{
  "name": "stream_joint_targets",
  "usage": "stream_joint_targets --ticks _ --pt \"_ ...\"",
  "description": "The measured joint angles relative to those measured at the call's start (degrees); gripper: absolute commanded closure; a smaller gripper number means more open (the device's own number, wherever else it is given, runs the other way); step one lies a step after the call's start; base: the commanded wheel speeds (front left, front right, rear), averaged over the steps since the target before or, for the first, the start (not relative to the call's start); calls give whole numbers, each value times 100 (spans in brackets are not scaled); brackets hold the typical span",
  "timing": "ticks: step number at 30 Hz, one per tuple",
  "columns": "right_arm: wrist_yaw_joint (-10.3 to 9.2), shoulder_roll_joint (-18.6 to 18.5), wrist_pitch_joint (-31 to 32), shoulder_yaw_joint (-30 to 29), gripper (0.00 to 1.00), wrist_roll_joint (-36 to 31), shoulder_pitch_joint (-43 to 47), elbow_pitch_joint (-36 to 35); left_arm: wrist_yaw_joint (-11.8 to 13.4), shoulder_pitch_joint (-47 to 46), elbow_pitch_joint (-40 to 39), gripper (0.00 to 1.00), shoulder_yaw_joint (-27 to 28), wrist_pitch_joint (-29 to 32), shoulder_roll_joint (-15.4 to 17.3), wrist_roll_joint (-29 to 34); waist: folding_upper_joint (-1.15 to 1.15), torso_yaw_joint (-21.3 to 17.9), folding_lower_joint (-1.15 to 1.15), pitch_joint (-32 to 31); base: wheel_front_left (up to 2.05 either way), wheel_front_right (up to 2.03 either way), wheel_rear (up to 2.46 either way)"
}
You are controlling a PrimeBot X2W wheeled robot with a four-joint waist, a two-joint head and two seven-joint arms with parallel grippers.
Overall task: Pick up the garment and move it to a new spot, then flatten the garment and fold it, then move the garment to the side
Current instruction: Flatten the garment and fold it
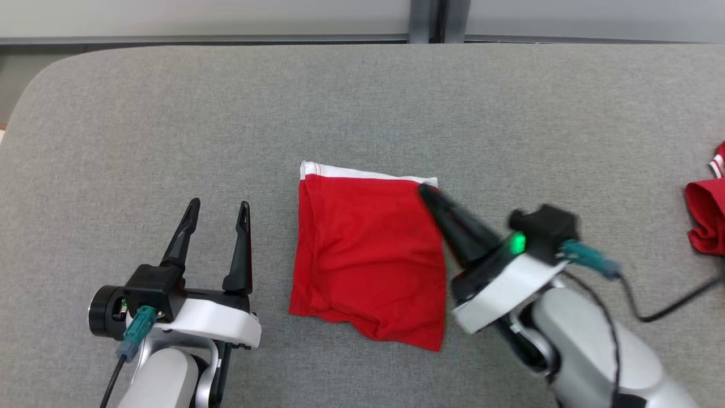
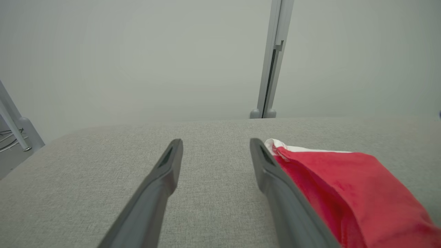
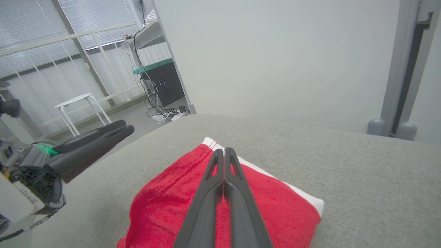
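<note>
Grey padded table (image 1: pixel 362 102). The garment (image 1: pixel 368 255) lies at the middle of it, folded into a red block close to a rectangle, flat on the surface.

Right gripper (image 1: pixel 426 190): fingers pressed together, clenched, reaching in from the robot's right at a slant. The tips lie over the garment's far right corner, at the seam where red meets the white band (image 1: pixel 368 171). In the right wrist view the closed pair (image 3: pixel 224 150) runs up the middle of the red cloth (image 3: pixel 165 203), with the tips just short of the white edge. The tips do not press on the fabric but sit well above it.

Left gripper (image 1: pixel 220 204): fingers spread wide, released, nothing between them. It sits to the garment's left, near but apart, with bare table between. In the left wrist view the garment (image 2: pixel 361 186) lies just beside the inner finger of the open pair (image 2: pixel 216 141), on its right. From the right wrist, this gripper (image 3: pixel 128 126) shows at the left, off the cloth.

Orientation: the long axis runs near to far from the robot, only a little longer than the width. The white band is the far end. The near edge is rumpled and slopes lower toward the robot's right.

A second red cloth (image 1: pixel 708 215) is bunched at the table's right edge, well apart.
</note>
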Motion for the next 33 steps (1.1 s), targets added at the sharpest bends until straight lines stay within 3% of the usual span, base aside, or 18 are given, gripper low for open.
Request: stream_joint_targets --ticks 1,2,3,10,15,21,33 --pt "0 -37 -5 -347 59 -94 115 -104 20 15 -22 0 -2 2 14 1 0 -25 0 -27 0 0 0" --pt "0 -58 -8 -671 7 -179 240 -205 32 33 -40 0 16 10 35 1 0 -52 0 -51 0 0 0" --pt "0 -65 -18 -1011 0 -307 393 -307 49 57 -60 0 21 26 52 1 0 -78 0 -78 0 0 0" --pt "0 126 89 -3177 0 -1284 1507 -1121 181 198 -279 0 145 56 210 0 0 -254 0 -259 0 0 0" --pt "0 335 443 -4056 0 -1814 2273 -1735 232 422 -486 0 189 85 331 -14 0 -335 0 -407 0 0 0" --pt "0 534 824 -4439 0 -2104 3132 -2265 298 901 -695 0 151 177 397 -53 0 -403 0 -742 0 0 0" --pt "0 664 1201 -4529 0 -2142 3930 -2648 504 1638 -928 0 129 405 508 -140 0 -460 0 -1398 0 0 0"
